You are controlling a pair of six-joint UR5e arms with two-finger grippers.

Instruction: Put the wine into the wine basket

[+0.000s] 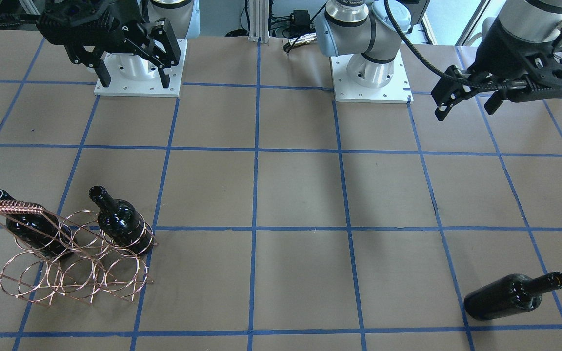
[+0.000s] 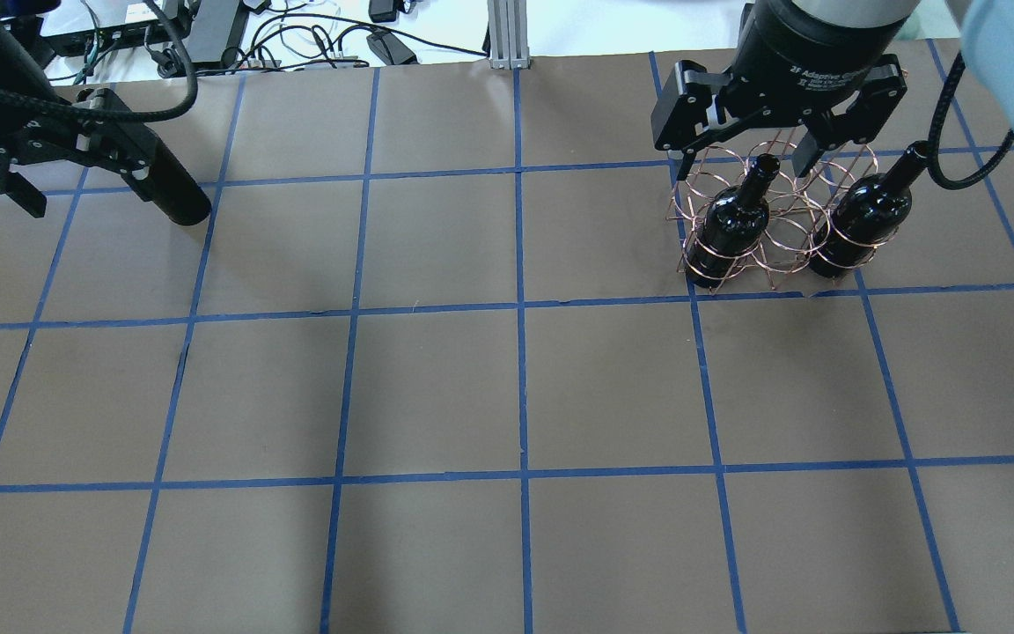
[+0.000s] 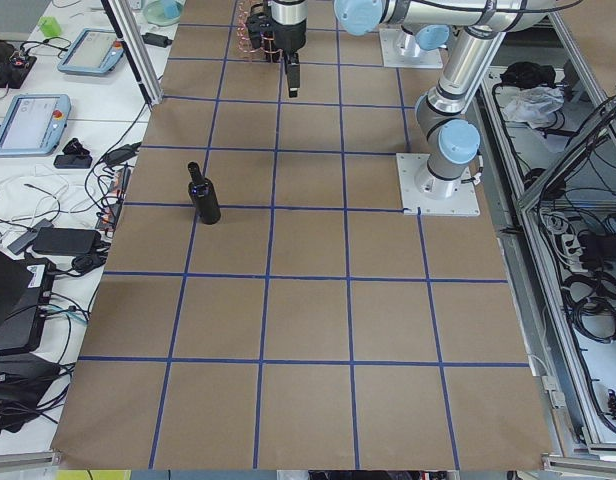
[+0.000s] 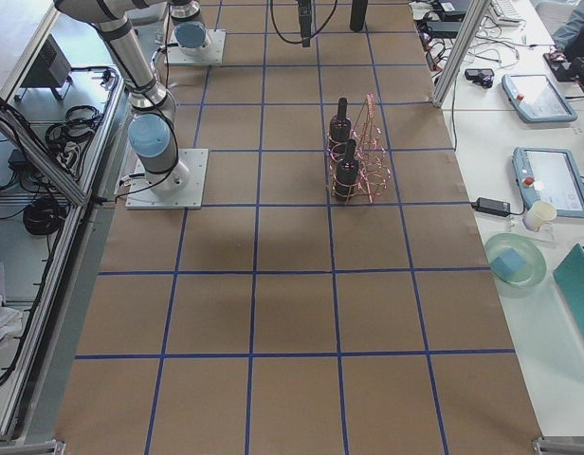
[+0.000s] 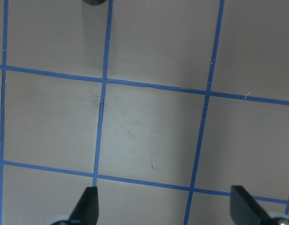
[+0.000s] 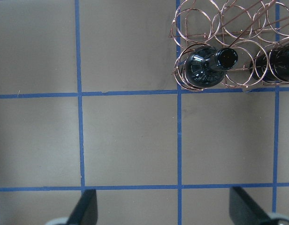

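Both arms hover raised, the left gripper (image 1: 465,111) and right gripper (image 1: 134,81) each with fingers (image 6: 86,207) spread wide.

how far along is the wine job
Two bottles sit in the basket. Nothing is in hand: the left gripper and right gripper hang open and empty. The third bottle is left, standing on the table on the left arm's side.

Three wine bottles are in view. The first bottle (image 1: 121,223) and the second bottle (image 1: 34,231) stand inside the one wine basket (image 1: 12,208). The third bottle (image 1: 505,298) stands alone on the counter (image 1: 300,195), well apart from the basket. Two grippers hang above the counter, the left gripper (image 1: 465,112) and the right gripper (image 1: 134,82), each with two fingers (image 1: 165,77).
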